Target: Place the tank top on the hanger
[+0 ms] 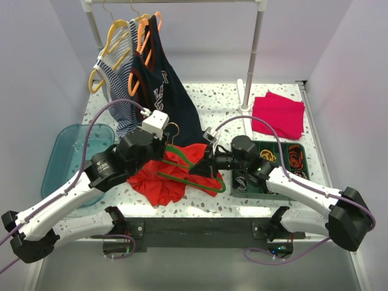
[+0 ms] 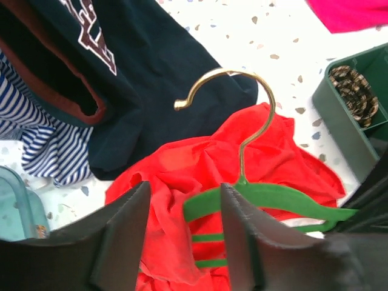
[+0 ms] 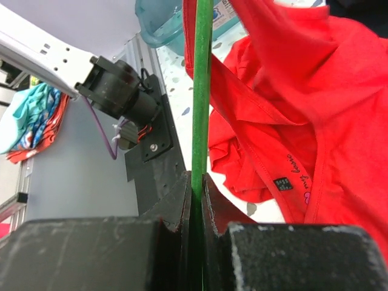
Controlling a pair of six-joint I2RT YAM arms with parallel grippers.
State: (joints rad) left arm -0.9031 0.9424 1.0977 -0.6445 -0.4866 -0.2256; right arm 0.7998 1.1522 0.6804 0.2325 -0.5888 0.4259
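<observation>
— Lying crumpled on the speckled white table (image 1: 221, 97), the soft red-orange tank top (image 1: 157, 182) seems light and floppy; better to take a strap.
— Yes. The right gripper (image 3: 197, 182) pinches the thin green hanger (image 2: 273, 197); the left gripper (image 2: 185, 191) stands spread.

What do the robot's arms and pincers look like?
The left arm and right arm have white links joined by chunky black joints, each trailing a thin purple cable. The left pincer and right pincer have flat matte black fingers.
</observation>
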